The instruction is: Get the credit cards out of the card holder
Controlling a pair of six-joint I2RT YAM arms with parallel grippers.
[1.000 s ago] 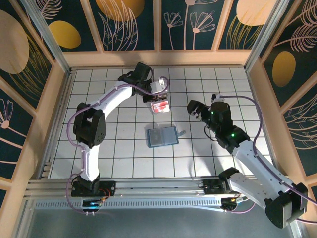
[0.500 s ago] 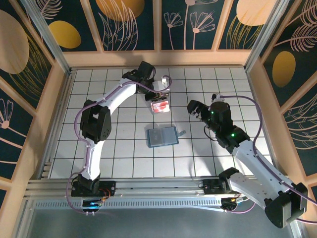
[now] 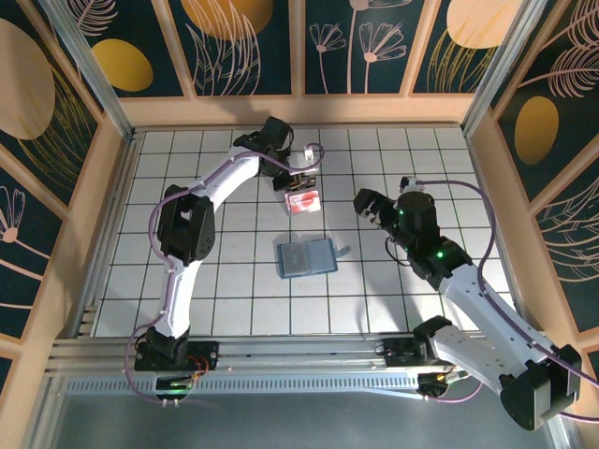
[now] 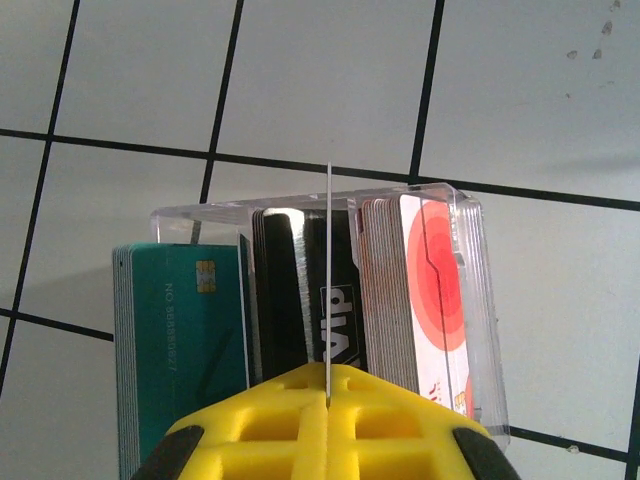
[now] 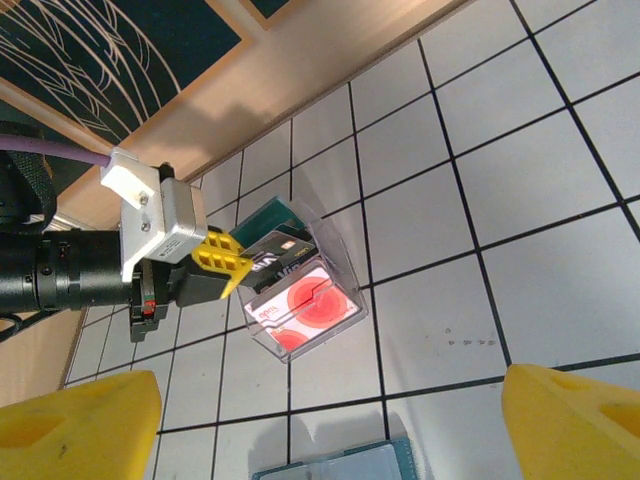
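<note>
Two arms work over the tiled bench (image 3: pixel 234 299). From above, the left hand (image 3: pixel 298 176) sits over the middle of the clear card holder (image 3: pixel 302 200), touching or nearly touching it. The right hand (image 3: pixel 367 208) hangs well to the right of the holder, and a slate-blue wallet (image 3: pixel 306 257) lies flat nearer the robot than the holder, apart from it. In the left wrist view the yellow fingers (image 4: pixel 260 420) are pressed together on a single card (image 4: pixel 328 270) seen edge-on as a thin line over the middle of the holder. Its colour cannot be read, nor whether it has cleared the rim. Black cards (image 4: pixel 290 300) fill the holder's middle and white-and-red cards (image 4: pixel 435 300) its right end. Teal cards (image 4: pixel 185 330) stand at its left end, inside or just outside the wall I cannot tell. In the right wrist view the right hand's fingers are spread wide with nothing between them, and the holder lies ahead, unbraced. The risks, as I judge them: the pinch is on a narrow edge, so the card may twist or slip. Friction may drag neighbouring cards up with it. The light holder, with nothing pinning it, may tip or slide as the card lifts.
</note>
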